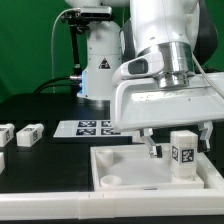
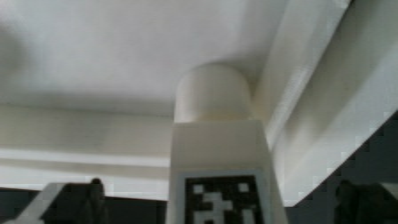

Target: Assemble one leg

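The leg (image 1: 182,154) — white plastic, smooth and faintly satin — carries a matt black-and-white printed tag on its face; in the wrist view its rounded tip (image 2: 221,92) looks moulded and seamless. The tray (image 1: 112,162) is the same smooth white plastic, with a soft sheen along its rim. At 10 to 11 o'clock from the tray, the marker board (image 1: 88,128) lies flat and matt, like printed card. The table (image 1: 45,160) is a dull black, without glare. Spare legs (image 1: 29,134) at 9 o'clock show the same white plastic. The arm's shell (image 1: 165,95) is glossy white plastic — its wrist band looks like brushed metal.
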You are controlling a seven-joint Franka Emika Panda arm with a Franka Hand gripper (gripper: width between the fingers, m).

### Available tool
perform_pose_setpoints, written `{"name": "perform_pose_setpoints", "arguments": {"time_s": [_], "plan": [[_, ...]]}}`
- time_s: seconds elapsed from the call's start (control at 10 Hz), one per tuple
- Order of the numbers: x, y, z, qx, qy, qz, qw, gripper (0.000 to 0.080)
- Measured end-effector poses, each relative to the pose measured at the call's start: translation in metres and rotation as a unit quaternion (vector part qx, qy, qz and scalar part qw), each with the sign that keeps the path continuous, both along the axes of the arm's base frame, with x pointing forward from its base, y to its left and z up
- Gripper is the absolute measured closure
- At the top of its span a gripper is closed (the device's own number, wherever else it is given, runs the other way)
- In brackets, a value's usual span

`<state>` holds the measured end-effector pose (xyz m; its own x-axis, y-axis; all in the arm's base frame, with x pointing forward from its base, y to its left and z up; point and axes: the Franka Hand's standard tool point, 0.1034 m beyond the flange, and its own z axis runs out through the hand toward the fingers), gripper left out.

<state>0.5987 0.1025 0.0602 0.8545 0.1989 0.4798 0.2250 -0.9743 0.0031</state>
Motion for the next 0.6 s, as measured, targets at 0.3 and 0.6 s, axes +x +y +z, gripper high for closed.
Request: {"name": "perform_pose_setpoints", "arguments": {"time_s": [0.3,0.6], "plan": [[0.004,-0.001,0.004,0.0,0.029,-0.003,1.0,0.015],[0.003,0.009,0.013,0.0,0.178,-0.014,0.984,0.015]]}}
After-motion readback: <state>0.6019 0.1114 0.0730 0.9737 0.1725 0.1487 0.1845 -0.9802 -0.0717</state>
